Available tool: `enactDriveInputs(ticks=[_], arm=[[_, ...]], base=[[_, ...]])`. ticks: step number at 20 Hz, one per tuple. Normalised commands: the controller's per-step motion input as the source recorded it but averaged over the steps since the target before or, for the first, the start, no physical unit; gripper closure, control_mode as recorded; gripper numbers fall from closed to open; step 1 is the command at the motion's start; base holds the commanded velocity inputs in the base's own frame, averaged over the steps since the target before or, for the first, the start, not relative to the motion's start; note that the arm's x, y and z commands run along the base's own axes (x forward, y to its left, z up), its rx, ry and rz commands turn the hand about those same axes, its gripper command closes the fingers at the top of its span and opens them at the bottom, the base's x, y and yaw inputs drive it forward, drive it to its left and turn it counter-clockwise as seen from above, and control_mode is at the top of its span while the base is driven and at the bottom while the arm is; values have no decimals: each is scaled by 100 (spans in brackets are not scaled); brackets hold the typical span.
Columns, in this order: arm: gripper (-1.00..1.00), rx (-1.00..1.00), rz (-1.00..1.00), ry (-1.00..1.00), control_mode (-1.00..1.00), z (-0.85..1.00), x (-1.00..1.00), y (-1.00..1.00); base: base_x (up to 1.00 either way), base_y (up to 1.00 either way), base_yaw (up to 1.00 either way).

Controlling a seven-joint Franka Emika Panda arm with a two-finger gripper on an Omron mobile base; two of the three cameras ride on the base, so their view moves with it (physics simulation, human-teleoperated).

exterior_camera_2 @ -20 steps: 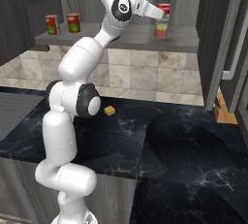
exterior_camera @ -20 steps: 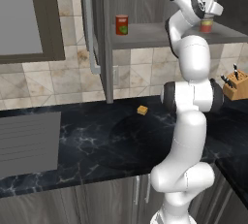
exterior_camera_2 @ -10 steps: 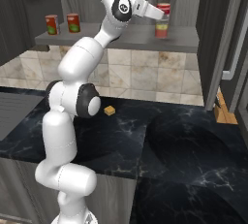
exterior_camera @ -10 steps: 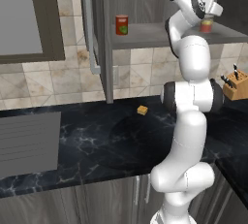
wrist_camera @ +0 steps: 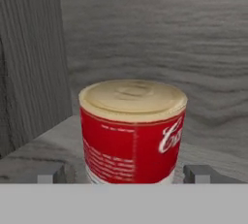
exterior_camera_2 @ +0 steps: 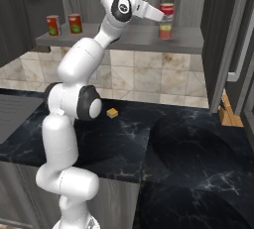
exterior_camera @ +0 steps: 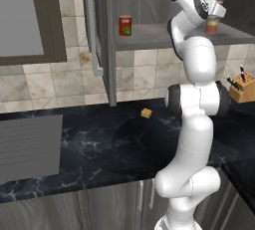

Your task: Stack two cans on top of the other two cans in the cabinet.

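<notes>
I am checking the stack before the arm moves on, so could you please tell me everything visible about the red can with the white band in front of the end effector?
The red cylindrical can with the white band stands upright on a yellow and red tin at the right end of the grey cabinet shelf. It looks like metal, with a dull cream ringed lid, fine white print and part of a white script logo. The end effector is open, its grey fingertips at either side of the can's base, apart from it.

Two cameras sit behind the white robot arm (exterior_camera: 196, 104), one on each side, looking forward at the same grey shelf board (exterior_camera_2: 134, 38). The hand camera is very close to a red tin (wrist_camera: 131, 133).
</notes>
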Motion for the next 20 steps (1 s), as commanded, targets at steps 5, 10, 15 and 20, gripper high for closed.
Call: enactDriveInputs(ticks=[5, 10, 15, 20], arm=[[-100, -1, 0, 0, -100, -1, 0, 26], [-100, 0, 0, 0, -100, 0, -2, 36], [-100, 0, 2, 0, -100, -1, 1, 39], [-100, 1, 23, 3, -100, -2, 2, 46]], base=[[0, 0, 0], [0, 0, 0], [0, 0, 0], [0, 0, 0]])
